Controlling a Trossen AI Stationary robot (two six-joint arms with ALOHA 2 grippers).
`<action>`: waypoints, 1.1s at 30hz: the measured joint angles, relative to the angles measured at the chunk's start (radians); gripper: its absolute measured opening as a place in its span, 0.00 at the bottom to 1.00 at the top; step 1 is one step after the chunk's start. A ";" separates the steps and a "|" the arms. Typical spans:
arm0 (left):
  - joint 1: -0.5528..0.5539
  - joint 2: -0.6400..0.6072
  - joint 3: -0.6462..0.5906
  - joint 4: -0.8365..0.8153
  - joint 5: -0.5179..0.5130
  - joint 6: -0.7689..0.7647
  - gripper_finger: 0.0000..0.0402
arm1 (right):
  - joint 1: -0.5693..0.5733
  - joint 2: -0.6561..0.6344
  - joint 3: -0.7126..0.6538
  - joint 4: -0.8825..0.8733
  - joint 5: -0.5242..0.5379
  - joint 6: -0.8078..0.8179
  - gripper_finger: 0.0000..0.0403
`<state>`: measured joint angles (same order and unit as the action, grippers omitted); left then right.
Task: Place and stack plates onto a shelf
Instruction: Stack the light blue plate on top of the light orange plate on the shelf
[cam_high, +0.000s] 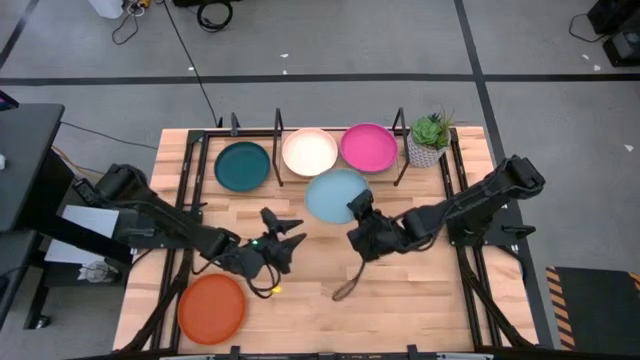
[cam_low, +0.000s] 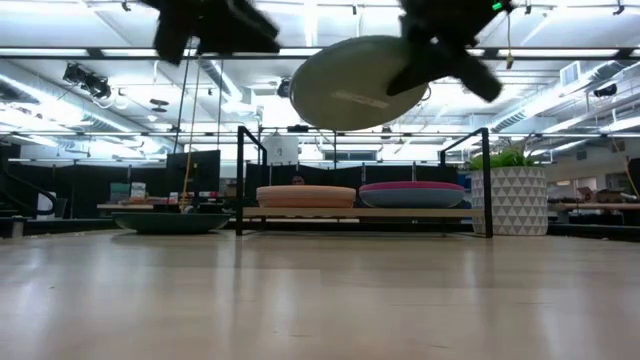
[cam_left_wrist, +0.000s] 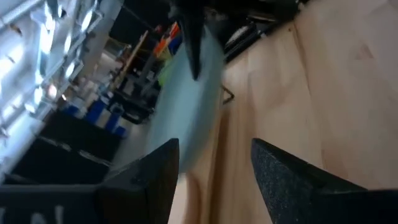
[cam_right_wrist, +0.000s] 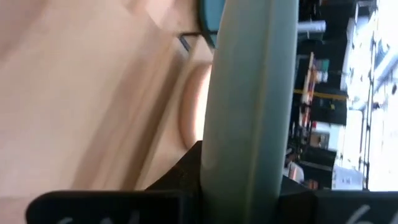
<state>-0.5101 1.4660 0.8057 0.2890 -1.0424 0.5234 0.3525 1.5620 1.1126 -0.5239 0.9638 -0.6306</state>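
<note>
a: honestly, much is cut off. in the low view both arms enter from above and their grippers are only dark blurs, so the finger detail there is hard to read. only five plates show from above.

b: which ones?

a: from above, a round dark teal matte plate (cam_high: 243, 166) lies on the counter (cam_high: 430, 290) by the left end of the low black metal-rod shelf with its pale wood base (cam_high: 279, 127). a round cream matte plate (cam_high: 309, 152) and a round magenta matte plate (cam_high: 368, 147) sit side by side in the shelf. a round orange matte plate (cam_high: 211, 307) rests near the counter's front left corner, well apart from the rest.

b: and the fifth?

a: a round light teal matte plate (cam_high: 336, 195) is held up off the counter, just in front of the shelf. the right gripper (cam_high: 362, 208) is clamped on its rim; the right wrist view shows the plate edge-on (cam_right_wrist: 249, 112) wedged between the dark fingers.

b: the left gripper?

a: the left gripper (cam_high: 285, 232) hangs just left of that plate, fingers spread apart and holding nothing. its wrist view shows a clear gap between the two fingers (cam_left_wrist: 292, 180), with the pale plate blurred beyond. whether a fingertip touches the plate, i cannot tell.

b: anything else?

a: a small green plant in a white patterned pot (cam_high: 429, 140) stands at the shelf's right end.
</note>
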 joint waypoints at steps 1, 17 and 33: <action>-0.001 -0.022 -0.026 -0.005 0.000 -0.033 0.52 | -0.021 0.000 0.000 0.021 0.000 -0.014 0.15; -0.045 -0.446 -0.413 0.138 0.000 -0.355 0.51 | -0.386 0.059 0.002 0.407 -0.314 -0.247 0.15; -0.043 -0.554 -0.514 0.279 -0.001 -0.329 0.51 | -0.499 0.312 0.013 0.685 -0.231 -0.630 0.15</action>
<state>-0.5531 0.9115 0.2920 0.5682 -1.0431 0.1942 -0.1465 1.8736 1.1252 0.1616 0.7330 -1.2609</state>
